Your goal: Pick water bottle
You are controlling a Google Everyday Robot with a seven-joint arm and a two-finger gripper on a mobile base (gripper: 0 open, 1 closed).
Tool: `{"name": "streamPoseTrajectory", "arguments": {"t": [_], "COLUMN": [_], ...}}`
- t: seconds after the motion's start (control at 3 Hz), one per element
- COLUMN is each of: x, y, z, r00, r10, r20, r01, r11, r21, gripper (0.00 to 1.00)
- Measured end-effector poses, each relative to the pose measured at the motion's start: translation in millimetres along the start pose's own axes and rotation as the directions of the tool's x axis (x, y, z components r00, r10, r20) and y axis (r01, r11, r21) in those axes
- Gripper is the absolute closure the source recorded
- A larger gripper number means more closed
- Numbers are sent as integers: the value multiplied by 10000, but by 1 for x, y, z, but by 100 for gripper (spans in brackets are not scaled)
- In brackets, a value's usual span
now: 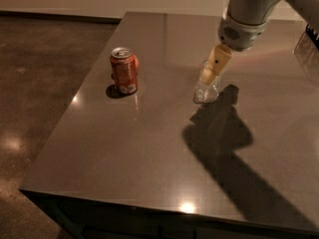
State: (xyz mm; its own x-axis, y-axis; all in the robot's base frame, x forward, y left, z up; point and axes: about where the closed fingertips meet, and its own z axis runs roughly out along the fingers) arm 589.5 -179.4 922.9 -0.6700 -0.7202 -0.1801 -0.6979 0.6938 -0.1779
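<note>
The water bottle (206, 92), small and of clear plastic, lies on the dark table (144, 153) right of the middle. Only its near end shows; the rest is hidden behind my gripper. My gripper (209, 77), cream-coloured below a grey wrist, hangs right over the bottle from the upper right. It reaches down to the bottle's upper part. Whether it touches the bottle I cannot tell.
An orange-red soda can (124, 70) stands upright on the table, to the left of the bottle. The arm's shadow (224, 138) falls across the table's right half. The table's left edge drops to a polished floor (40, 83). An unclear object (309, 46) sits at the right border.
</note>
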Motion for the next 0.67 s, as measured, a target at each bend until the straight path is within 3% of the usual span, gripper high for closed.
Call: {"name": "streamPoseTrajectory", "arguments": {"t": [0.33,0.67], "x": [-14,-23], "y": [-3,0], "z": [20,37], "r00": [9862,9418], "r10": [1643,3303], "r20": [-195,-622], "r01": [-1642,-3309], "r11": [9864,9437], "r21": [55,9], "gripper": [0,0]}}
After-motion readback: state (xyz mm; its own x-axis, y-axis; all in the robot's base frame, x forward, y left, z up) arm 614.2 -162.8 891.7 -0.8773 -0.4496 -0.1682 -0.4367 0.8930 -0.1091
